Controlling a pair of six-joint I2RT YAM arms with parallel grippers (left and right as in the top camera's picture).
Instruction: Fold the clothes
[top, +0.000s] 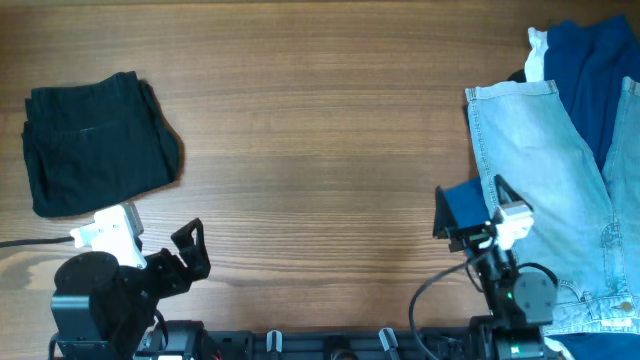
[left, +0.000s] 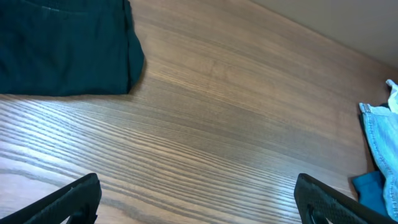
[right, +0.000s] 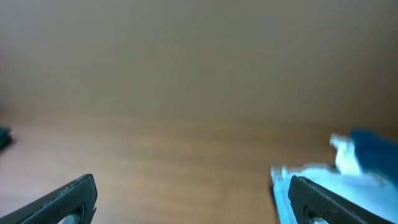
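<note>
Wood-grain table (top: 330, 150), seen from overhead, w/ clothes at both ends and a bare stretch between. Biggest item: light-blue denim jeans (top: 540, 170), spread flat at approx. 3 o'clock and running down the rt edge toward 5 o'clock, side seam facing table ctr. Dark blue cloth (top: 590, 70) lies at 2 o'clock, touching the jeans; which overlaps which can't be told, and it is cut off by the frame's top rt corner. Well apart, at 9 to 10 o'clock, the black shorts-like piece (top: 95, 145) sits in a compact, roughly square bundle, edges slightly rumpled; no tag visible on it from here. Left gripper (left: 199, 208) hangs at approx. 7 o'clock, just below the black bundle but not touching it, fingers spread as wide as they go, nothing between them, only bare wood under the gap in the wrist view. Right gripper (right: 202, 205) is at 3 to 4 o'clock, beside the jeans' near edge, fingers likewise fully spread and holding nothing; its wrist view is blurred. Smallest: a white scrap (top: 538, 45) pokes out at the dark blue cloth's lt edge, approx. 2 o'clock.
</note>
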